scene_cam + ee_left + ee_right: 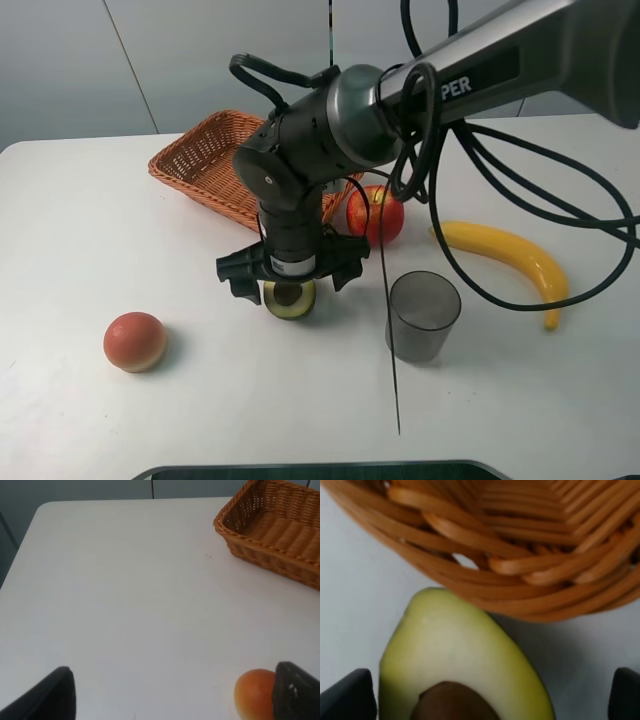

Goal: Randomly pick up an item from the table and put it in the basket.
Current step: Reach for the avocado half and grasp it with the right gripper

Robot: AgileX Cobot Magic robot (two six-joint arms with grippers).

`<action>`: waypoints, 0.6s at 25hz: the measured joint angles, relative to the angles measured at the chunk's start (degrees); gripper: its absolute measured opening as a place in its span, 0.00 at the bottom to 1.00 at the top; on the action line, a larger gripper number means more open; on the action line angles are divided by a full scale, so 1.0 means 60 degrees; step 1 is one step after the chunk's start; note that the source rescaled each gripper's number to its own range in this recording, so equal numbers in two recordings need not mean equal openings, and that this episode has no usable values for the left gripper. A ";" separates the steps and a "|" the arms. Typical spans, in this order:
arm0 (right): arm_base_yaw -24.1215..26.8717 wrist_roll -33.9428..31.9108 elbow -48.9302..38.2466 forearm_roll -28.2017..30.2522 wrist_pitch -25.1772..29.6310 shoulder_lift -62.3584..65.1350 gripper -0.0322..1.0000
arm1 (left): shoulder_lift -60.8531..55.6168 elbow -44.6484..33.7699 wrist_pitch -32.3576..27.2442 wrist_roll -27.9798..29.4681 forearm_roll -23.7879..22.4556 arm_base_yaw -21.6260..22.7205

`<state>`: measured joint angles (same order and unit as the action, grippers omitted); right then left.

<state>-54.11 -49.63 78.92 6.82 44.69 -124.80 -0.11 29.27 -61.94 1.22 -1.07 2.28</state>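
In the high view, the right gripper (291, 280) hangs straight over the halved avocado (289, 299). Its two fingers are spread apart, one on each side of the fruit and, as far as I can see, not touching it. The avocado lies on the white table (80, 230), cut face up, just in front of the near side of the basket (200, 160). The red apple (375, 215) sits beside the same side of the basket. The grey cup (424, 315) and the orange-red fruit (134, 341) are farther from the basket.

In the left wrist view, the left gripper (175, 697) is wide open and holds nothing. It is well apart from the basket, and the orange-red fruit is next to one finger.

In the right wrist view, the avocado is between the open fingertips (347, 695), and the basket wall is very close behind it.

I judge the avocado to be light and rather stiff, but its rounded skin is smooth and can slip. The best hold is across the width, low on the skin at both sides. The pressure should be moderate, and not on the flesh or the pit.
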 joint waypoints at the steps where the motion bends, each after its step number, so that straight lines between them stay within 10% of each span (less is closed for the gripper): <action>1: 0.0000 0.0000 0.0000 0.0000 -0.0018 -0.0038 0.99 | 0.0000 0.0000 0.0000 0.0000 0.0000 0.0000; 11: -0.0075 0.0101 0.0016 0.0000 -0.0209 -0.0133 0.92 | 0.0000 0.0000 0.0000 0.0000 0.0000 0.0000; 14: -0.0091 0.0082 0.0016 0.0000 -0.0209 -0.0133 0.15 | 0.0000 0.0000 0.0000 0.0000 0.0000 0.0000; 15: -0.0091 0.0021 0.0016 0.0000 -0.0209 -0.0133 0.03 | 0.0000 0.0000 0.0000 0.0000 0.0000 0.0000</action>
<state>-54.66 -49.50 79.02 6.82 43.43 -125.60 -0.11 29.27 -61.94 1.22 -1.07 2.28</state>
